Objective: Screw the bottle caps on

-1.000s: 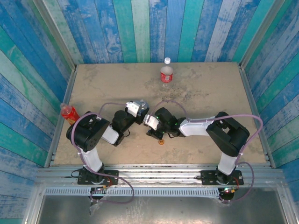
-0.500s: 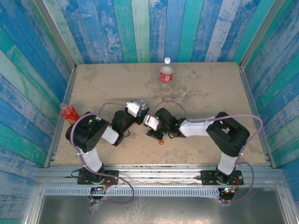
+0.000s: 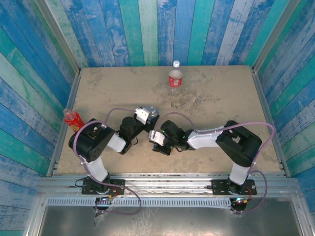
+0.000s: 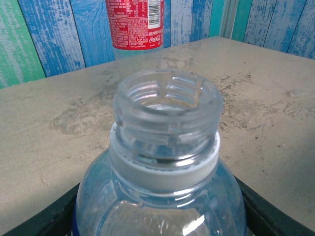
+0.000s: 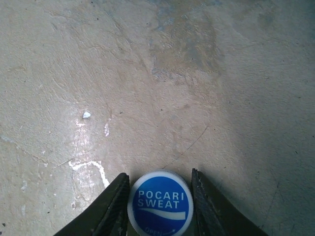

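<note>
My left gripper [image 4: 160, 219] is shut on the shoulder of the short clear bottle with the blue label [image 4: 166, 147], which stands upright with its threaded neck open. From above, that bottle [image 3: 152, 112] sits in the left gripper [image 3: 147, 116] near the table's middle. In the right wrist view the blue cap [image 5: 160, 202] lies flat on the table, printed top up. My right gripper [image 5: 160, 199] is closing on it, one finger against each side. From above, the right gripper [image 3: 156, 141] sits low, just in front of the held bottle.
A clear bottle with a red label [image 3: 175, 78] stands at the back with a white cap [image 3: 176, 64] on it; its label [image 4: 135, 22] shows behind the held neck. A slim red bottle [image 3: 73, 118] leans at the left wall. A small white scrap [image 5: 86, 115] lies on the table.
The right gripper has shifted toward the near edge, and its jaws have narrowed onto the blue cap. The orange cap seen earlier beside it is now covered. The left arm has barely moved.
</note>
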Controlling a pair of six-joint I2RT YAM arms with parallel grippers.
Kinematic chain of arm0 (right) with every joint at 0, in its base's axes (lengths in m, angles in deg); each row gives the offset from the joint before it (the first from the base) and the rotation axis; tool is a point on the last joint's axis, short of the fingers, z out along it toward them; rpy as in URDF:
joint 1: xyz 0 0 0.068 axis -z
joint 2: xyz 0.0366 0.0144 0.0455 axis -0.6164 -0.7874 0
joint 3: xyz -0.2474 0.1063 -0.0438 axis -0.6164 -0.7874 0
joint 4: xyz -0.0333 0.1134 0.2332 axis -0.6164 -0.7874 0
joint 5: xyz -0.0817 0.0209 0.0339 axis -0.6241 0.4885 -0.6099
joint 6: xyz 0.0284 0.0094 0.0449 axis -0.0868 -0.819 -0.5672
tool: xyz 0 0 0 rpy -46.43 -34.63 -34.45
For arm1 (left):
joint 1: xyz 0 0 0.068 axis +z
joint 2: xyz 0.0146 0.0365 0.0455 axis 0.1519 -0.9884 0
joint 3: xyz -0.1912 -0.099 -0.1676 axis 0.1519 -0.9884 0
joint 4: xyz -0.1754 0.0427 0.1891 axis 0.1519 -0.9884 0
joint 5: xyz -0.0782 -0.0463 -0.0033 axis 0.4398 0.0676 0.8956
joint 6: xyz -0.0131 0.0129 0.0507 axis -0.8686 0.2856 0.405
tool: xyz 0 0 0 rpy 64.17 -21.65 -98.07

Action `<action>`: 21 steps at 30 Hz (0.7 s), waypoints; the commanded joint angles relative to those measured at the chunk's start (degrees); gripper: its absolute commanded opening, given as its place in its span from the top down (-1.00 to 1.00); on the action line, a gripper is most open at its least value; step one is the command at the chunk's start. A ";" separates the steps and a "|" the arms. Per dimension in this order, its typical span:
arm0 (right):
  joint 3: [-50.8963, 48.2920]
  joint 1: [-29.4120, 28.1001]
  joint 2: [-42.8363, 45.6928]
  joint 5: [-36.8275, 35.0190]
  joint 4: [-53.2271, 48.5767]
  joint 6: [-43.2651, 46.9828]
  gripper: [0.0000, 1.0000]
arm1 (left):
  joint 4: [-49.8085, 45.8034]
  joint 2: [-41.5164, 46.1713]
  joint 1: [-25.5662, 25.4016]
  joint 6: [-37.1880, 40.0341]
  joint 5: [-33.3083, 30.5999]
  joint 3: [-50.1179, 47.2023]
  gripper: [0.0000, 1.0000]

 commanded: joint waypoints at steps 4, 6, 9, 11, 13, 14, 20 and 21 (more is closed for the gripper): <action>-3.20 1.80 4.56 -1.11 0.07 -1.31 0.33 | -3.85 1.49 -0.24 0.27 1.22 -0.13 -0.23; -4.29 3.30 6.34 -0.93 0.46 -2.52 0.35 | -3.72 1.32 -0.24 0.45 2.05 -0.07 -0.23; -5.68 6.43 8.97 -0.10 0.70 -5.50 0.37 | -4.02 0.98 -0.20 1.30 5.81 0.51 -0.23; -6.30 8.30 10.76 -0.66 0.34 -8.39 0.39 | -4.58 0.49 -0.20 1.73 9.40 1.34 -0.23; -6.86 9.65 12.95 -2.43 -0.52 -10.13 0.40 | -4.12 -0.31 -0.28 2.06 12.47 1.83 -0.23; -6.99 10.09 14.29 -3.86 -1.28 -10.90 0.40 | -3.98 -0.67 -0.34 2.30 13.96 2.09 -0.23; -4.19 12.52 21.34 -7.16 -9.47 -13.14 0.39 | -5.80 -2.23 -0.37 3.21 21.48 4.36 -0.23; -2.88 12.53 22.16 -7.43 -11.44 -13.06 0.38 | -6.06 -2.38 -0.31 3.43 22.26 4.57 -0.23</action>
